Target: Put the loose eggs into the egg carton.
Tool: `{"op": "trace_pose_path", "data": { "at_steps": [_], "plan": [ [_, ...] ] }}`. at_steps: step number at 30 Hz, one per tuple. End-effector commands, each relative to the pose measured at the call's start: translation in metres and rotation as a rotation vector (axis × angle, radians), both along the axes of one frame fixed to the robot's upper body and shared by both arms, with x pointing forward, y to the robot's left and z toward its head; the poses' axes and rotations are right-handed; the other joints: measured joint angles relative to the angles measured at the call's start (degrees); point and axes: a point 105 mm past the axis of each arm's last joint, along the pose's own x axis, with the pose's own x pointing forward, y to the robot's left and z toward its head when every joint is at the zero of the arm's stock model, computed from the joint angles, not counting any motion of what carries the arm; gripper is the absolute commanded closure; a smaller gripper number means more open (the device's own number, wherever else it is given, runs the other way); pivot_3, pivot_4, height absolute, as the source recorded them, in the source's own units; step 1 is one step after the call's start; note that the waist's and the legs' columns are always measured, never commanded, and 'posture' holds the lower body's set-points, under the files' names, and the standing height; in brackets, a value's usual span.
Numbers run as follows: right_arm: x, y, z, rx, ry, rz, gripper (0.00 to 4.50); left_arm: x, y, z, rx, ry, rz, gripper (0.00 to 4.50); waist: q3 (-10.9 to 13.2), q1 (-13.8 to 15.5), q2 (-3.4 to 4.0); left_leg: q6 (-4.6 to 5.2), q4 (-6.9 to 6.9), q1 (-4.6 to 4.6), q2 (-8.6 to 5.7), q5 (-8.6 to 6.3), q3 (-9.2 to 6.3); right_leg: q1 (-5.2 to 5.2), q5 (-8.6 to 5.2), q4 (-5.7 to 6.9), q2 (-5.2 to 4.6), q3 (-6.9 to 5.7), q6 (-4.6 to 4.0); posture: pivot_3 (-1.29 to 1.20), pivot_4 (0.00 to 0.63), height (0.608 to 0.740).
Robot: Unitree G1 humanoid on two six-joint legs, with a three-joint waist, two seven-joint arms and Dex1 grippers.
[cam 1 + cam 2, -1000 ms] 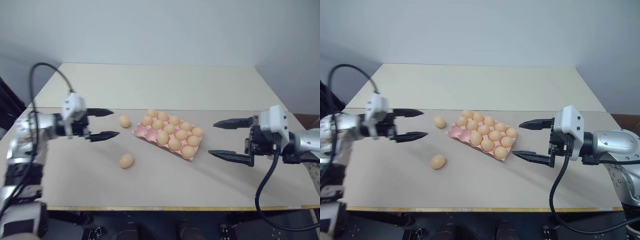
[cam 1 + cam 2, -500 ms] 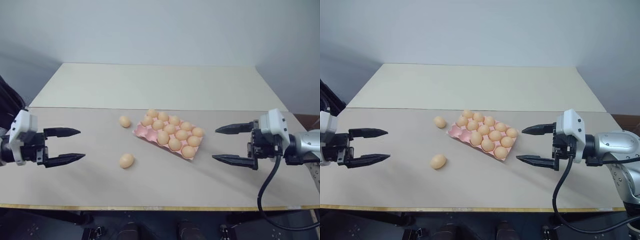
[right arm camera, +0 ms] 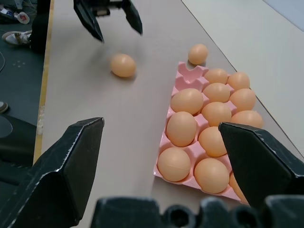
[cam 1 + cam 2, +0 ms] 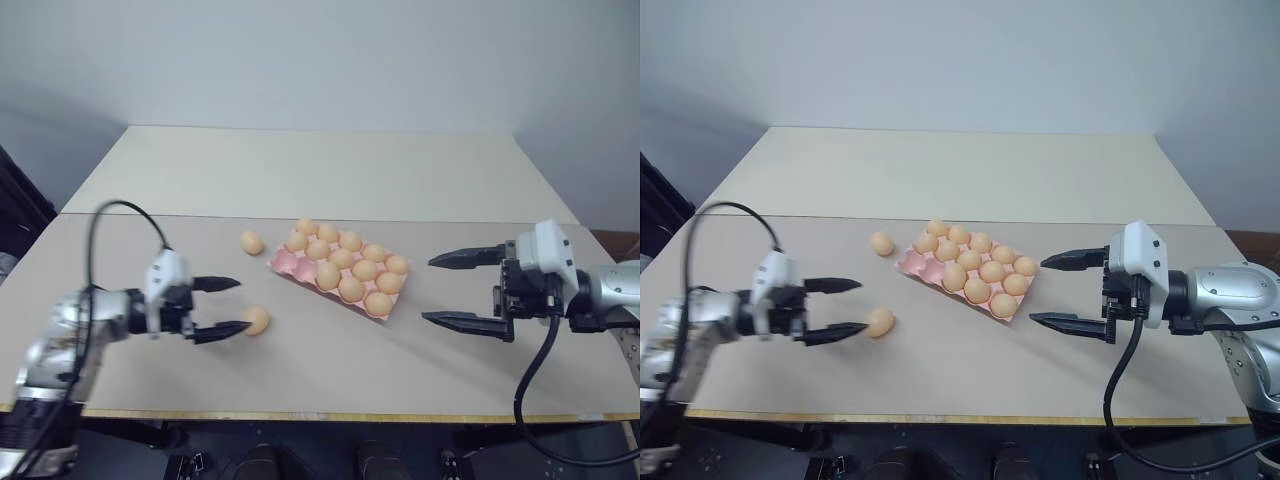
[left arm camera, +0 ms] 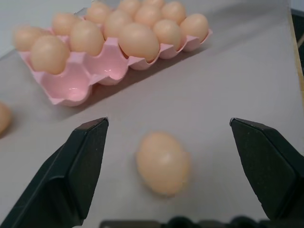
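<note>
Since the prior frame, left gripper [image 4: 228, 305] has advanced, fingers spread, to the near pale orange-tan loose egg [image 4: 257, 319] left of the pink moulded egg carton [image 4: 285, 263]. Right gripper [image 4: 462, 289] stands released.

A plain robot test room.
Bare beige worktop [image 4: 330, 170] against an empty grey-white wall [image 4: 320, 60], nothing homely.
</note>
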Motion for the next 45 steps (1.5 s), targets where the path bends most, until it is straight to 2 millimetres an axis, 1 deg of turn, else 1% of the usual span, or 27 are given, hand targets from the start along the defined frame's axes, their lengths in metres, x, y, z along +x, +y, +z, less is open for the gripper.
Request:
{"op": "trace_pose_path", "data": {
  "at_steps": [1, 4, 7, 10, 12, 15, 18, 19, 22, 25, 27, 30, 32, 35, 38, 43, 45],
  "plan": [
    [-0.005, -0.001, 0.013, -0.001, -0.063, -0.004, 0.00, 0.010, -0.003, -0.004, 0.059, -0.081, 0.031, 0.06, 0.0, -0.1, 0.01, 0.01, 0.00, 0.01, 0.00, 0.00, 0.00, 0.00, 0.00, 0.00, 0.00, 0.03, 0.00, 0.00, 0.150, 0.740],
    [-0.008, -0.001, 0.014, 0.001, -0.068, -0.007, 0.00, 0.020, -0.002, -0.017, 0.104, -0.072, 0.086, 0.06, 0.0, 0.0, 0.02, 0.01, 0.00, 0.07, -0.01, 0.00, 0.01, 0.05, 0.00, 0.01, 0.00, 0.04, 0.00, 0.00, 0.150, 0.740],
    [-0.009, -0.001, 0.015, -0.001, -0.073, -0.013, 0.00, 0.020, 0.001, -0.023, 0.132, -0.046, 0.074, 0.06, 0.0, 0.1, 0.02, 0.01, 0.00, 0.06, -0.01, 0.00, 0.01, 0.05, 0.00, 0.01, 0.00, 0.03, 0.00, 0.00, 0.150, 0.740],
    [-0.009, -0.001, 0.015, 0.004, -0.076, -0.020, 0.00, 0.017, 0.003, -0.024, 0.142, -0.028, 0.040, 0.68, 0.0, 0.2, 0.02, 0.01, 0.00, 0.05, -0.01, 0.00, 0.01, 0.05, 0.00, 0.00, 0.00, 0.03, 0.00, 0.00, 0.150, 0.740],
    [-0.008, -0.001, 0.015, 0.010, -0.081, -0.028, 0.00, 0.020, 0.005, -0.024, 0.143, -0.032, 0.054, 1.29, 0.0, 0.2, 0.03, 0.01, 0.00, 0.05, -0.01, 0.00, 0.01, 0.05, 0.00, 0.00, -0.01, 0.02, 0.00, 0.00, 0.150, 0.740],
    [-0.007, -0.001, 0.015, 0.015, -0.086, -0.033, 0.00, 0.022, 0.003, -0.017, 0.130, -0.055, 0.050, 2.27, 0.0, 0.3, 0.02, 0.01, 0.00, 0.05, -0.01, 0.00, 0.01, 0.05, 0.00, 0.01, 0.00, 0.02, 0.00, 0.00, 0.150, 0.740],
    [-0.006, -0.001, 0.015, 0.020, -0.089, -0.036, 0.00, 0.023, -0.001, -0.007, 0.097, -0.083, 0.026, 2.27, 0.0, 0.4, 0.02, 0.01, 0.00, 0.05, -0.01, 0.00, 0.01, 0.05, 0.00, 0.00, -0.01, 0.01, 0.00, 0.00, 0.150, 0.740],
    [-0.006, -0.001, 0.015, 0.021, -0.090, -0.037, 0.00, 0.025, -0.006, 0.001, 0.061, -0.094, 0.020, 2.27, 0.0, 0.4, 0.02, 0.01, 0.00, 0.05, -0.01, 0.00, 0.01, 0.05, 0.00, 0.00, -0.01, 0.02, 0.00, 0.00, 0.150, 0.740],
    [-0.003, 0.000, 0.014, 0.027, -0.095, -0.035, 0.00, 0.036, -0.028, 0.030, -0.062, -0.145, -0.009, 2.27, 0.0, 0.7, 0.02, 0.01, 0.00, 0.04, -0.01, 0.00, 0.00, 0.06, 0.00, 0.00, -0.01, 0.00, 0.00, 0.00, 0.150, 0.740],
    [-0.001, 0.002, 0.014, 0.031, -0.101, -0.034, 0.00, 0.049, -0.049, 0.043, -0.129, -0.168, -0.021, 2.27, 0.0, 0.9, 0.01, 0.01, 0.06, 0.03, -0.04, 0.00, -0.04, 0.13, 0.01, -0.01, -0.01, -0.06, 0.03, 0.00, 0.150, 0.740],
    [0.001, 0.003, 0.014, 0.031, -0.105, -0.034, 0.00, 0.058, -0.061, 0.044, -0.133, -0.182, -0.025, 2.27, 0.0, 0.8, 0.00, 0.01, 0.06, 0.02, -0.06, 0.00, -0.04, 0.13, 0.02, -0.04, -0.02, -0.04, 0.04, 0.00, 0.150, 0.740],
    [0.001, 0.004, 0.014, 0.032, -0.111, -0.033, 0.00, 0.070, -0.075, 0.037, -0.084, -0.205, -0.028, 2.27, 0.0, 0.3, 0.00, 0.02, 0.06, 0.03, -0.09, 0.00, -0.04, 0.11, 0.02, -0.03, -0.02, 0.00, 0.04, 0.00, 0.150, 0.740],
    [0.000, 0.004, 0.015, 0.032, -0.116, -0.036, 0.00, 0.078, -0.080, 0.032, -0.059, -0.202, -0.012, 2.27, 0.0, 0.2, 0.00, 0.02, 0.06, 0.04, -0.09, 0.00, -0.04, 0.11, 0.02, -0.02, -0.01, 0.03, 0.03, 0.00, 0.150, 0.740],
    [-0.001, 0.003, 0.015, 0.034, -0.121, -0.046, 0.00, 0.086, -0.082, 0.027, -0.044, -0.194, 0.007, 2.27, 0.0, 0.2, 0.00, 0.02, 0.06, 0.04, -0.09, 0.00, -0.05, 0.10, 0.02, 0.00, -0.01, 0.03, 0.03, 0.00, 0.150, 0.740],
    [-0.002, 0.003, 0.015, 0.036, -0.122, -0.056, 0.00, 0.094, -0.082, 0.024, -0.032, -0.187, 0.035, 1.62, 0.0, 0.4, 0.00, 0.02, 0.06, 0.02, -0.09, 0.00, -0.05, 0.09, 0.02, -0.02, -0.01, 0.02, 0.04, 0.00, 0.150, 0.740],
    [-0.003, 0.002, 0.015, 0.036, -0.126, -0.067, 0.00, 0.094, -0.082, 0.026, -0.031, -0.205, 0.028, 0.04, 0.0, 0.5, 0.00, 0.02, 0.06, 0.00, -0.12, 0.00, -0.06, 0.09, 0.03, -0.03, -0.03, 0.02, 0.06, 0.00, 0.150, 0.740],
    [-0.003, 0.002, 0.016, 0.039, -0.127, -0.066, 0.00, 0.090, -0.079, 0.040, -0.077, -0.217, 0.005, 0.01, 0.0, 0.4, 0.00, 0.02, 0.06, 0.00, -0.12, 0.00, -0.06, 0.08, 0.03, -0.02, -0.03, 0.02, 0.06, 0.00, 0.150, 0.740]
  ]
}}
